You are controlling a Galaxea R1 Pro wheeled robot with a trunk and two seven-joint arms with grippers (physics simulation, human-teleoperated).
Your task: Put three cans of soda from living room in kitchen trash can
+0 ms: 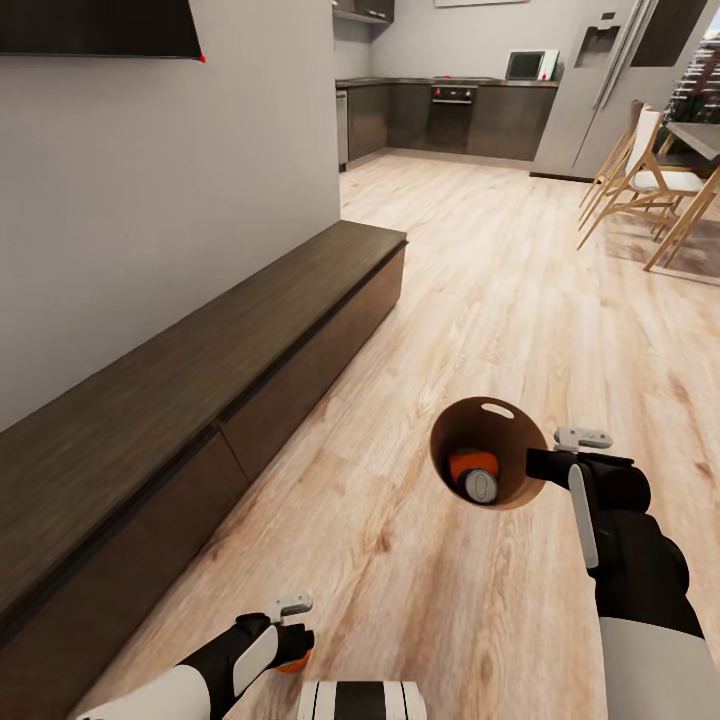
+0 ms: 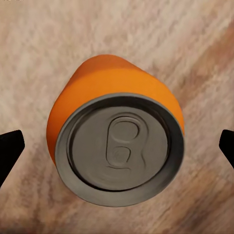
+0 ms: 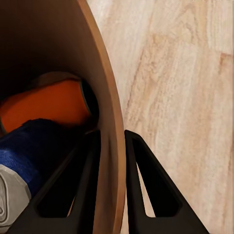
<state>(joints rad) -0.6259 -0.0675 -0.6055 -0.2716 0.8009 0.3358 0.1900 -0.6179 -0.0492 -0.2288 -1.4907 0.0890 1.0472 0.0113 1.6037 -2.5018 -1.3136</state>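
Low at the near left, left gripper [image 1: 291,640] is open over an orange can [image 2: 115,146]. Right gripper [image 3: 113,185] pinches the trash can [image 1: 520,485] wall; inside lie another orange can [image 3: 46,105] and a blue can [image 3: 29,153]. Kitchen cabinets [image 1: 440,115] stand far ahead.

Brown-lined tash can [image 1: 500,440] holds an orange can [image 1: 468,465] and blue can [image 1: 481,486]; another orange can [image 2: 117,141] stands apart.
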